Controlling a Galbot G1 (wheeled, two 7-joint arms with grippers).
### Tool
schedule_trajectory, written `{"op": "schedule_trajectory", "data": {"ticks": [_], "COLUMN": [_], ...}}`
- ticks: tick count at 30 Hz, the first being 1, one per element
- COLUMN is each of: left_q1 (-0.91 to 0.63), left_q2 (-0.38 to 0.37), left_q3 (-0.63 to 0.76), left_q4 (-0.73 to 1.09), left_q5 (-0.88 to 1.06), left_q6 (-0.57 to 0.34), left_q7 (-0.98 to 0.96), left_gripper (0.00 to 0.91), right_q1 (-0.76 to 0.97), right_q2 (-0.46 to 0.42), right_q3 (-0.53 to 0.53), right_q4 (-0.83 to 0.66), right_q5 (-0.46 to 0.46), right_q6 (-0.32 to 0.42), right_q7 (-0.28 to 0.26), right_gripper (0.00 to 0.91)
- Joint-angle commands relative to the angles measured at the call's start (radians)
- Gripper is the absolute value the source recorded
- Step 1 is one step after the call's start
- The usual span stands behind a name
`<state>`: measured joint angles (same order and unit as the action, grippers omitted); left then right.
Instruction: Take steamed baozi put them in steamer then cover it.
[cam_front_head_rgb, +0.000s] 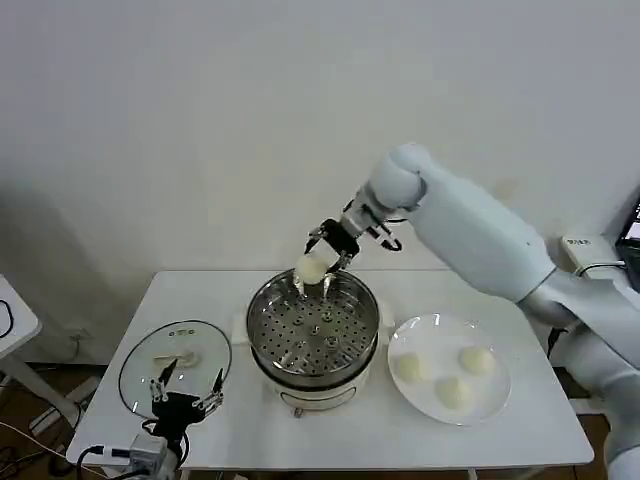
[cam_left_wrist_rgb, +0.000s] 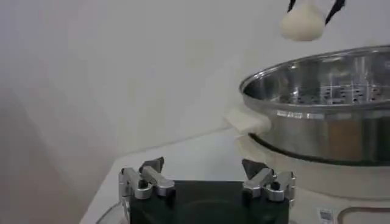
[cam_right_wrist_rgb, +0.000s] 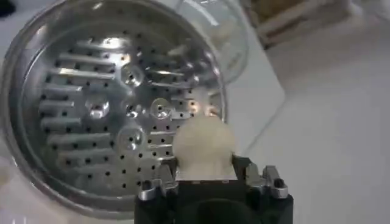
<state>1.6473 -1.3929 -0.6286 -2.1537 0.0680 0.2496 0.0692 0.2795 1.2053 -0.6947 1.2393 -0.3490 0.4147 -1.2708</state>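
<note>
Right tool (cam_front_head_rgb: 318, 266): grips 1 baozi (cam_front_head_rgb: 312, 269) above steamer (cam_front_head_rgb: 313, 325) tray.
Left tool (cam_front_head_rgb: 186, 393): wide, over lid (cam_front_head_rgb: 175, 360).
Plate (cam_front_head_rgb: 449, 368): 3 buns.

White table (cam_front_head_rgb: 520, 440); white plate (cam_front_head_rgb: 497, 402) at right; glass lid (cam_front_head_rgb: 135, 375) flat at left.

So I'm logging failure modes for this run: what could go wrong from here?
The right hand holds a baozi above the tray of the steamer, not down at it, so a release now might make it bounce or roll. The lid lies beside the steamer near the open left hand.
</note>
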Motion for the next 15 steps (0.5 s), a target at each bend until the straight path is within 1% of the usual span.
{"op": "schedule_trajectory", "data": {"ticks": [1, 3, 15], "left_q1": [0.002, 0.005, 0.008], "left_q2": [0.000, -0.003, -0.007], "left_q3": [0.002, 0.002, -0.002], "left_q4": [-0.003, -0.007, -0.002], "left_q5": [0.005, 0.005, 0.003], "left_q6": [0.000, 0.000, 0.000], "left_q7": [0.002, 0.002, 0.002], "left_gripper": [0.907, 0.907, 0.907], "right_q1": [0.050, 0.049, 0.010], "right_q2": [0.056, 0.075, 0.115], "right_q3": [-0.131, -0.144, -0.138], "right_q4": [-0.022, -0.059, -0.123], "right_q5": [-0.210, -0.211, -0.208], "right_q6": [0.178, 0.191, 0.183], "right_q7": [0.033, 0.052, 0.033], "right_gripper": [0.625, 0.625, 0.625]}}
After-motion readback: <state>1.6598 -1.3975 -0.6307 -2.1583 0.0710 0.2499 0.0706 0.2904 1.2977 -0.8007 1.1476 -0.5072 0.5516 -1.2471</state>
